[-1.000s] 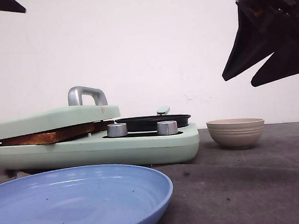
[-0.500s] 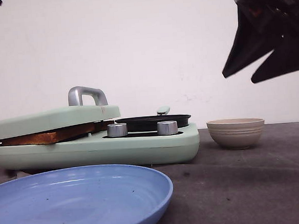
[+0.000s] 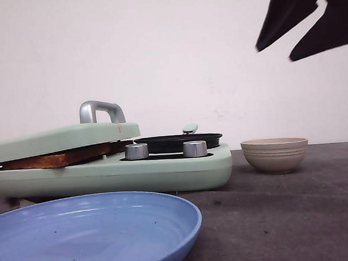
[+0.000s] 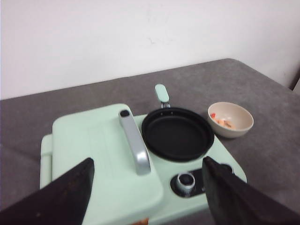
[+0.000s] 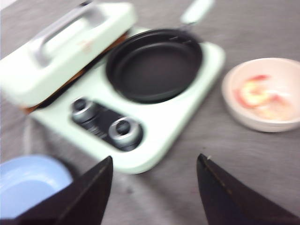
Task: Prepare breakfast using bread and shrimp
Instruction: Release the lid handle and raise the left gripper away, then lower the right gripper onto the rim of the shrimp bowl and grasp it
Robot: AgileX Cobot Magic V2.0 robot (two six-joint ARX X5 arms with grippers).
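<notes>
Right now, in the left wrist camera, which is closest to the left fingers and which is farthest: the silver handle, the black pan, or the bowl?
1. Silver handle, on the green lid, just ahead between the left fingers.
2. Black pan, farther out, beside the lid.
3. Bowl, farthest, on the table past the pan, with shrimp inside.

Both end effectors (image 4: 147, 192) (image 5: 154, 197) are matte black with tapered, pointed fingers.

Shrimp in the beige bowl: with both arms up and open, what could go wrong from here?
The shrimp are small and sit low in the deep bowl, so the wide-open right end effector may grip poorly or tip it. The bread props the press lid ajar and may scorch. The right wrist view is blurred.
</notes>
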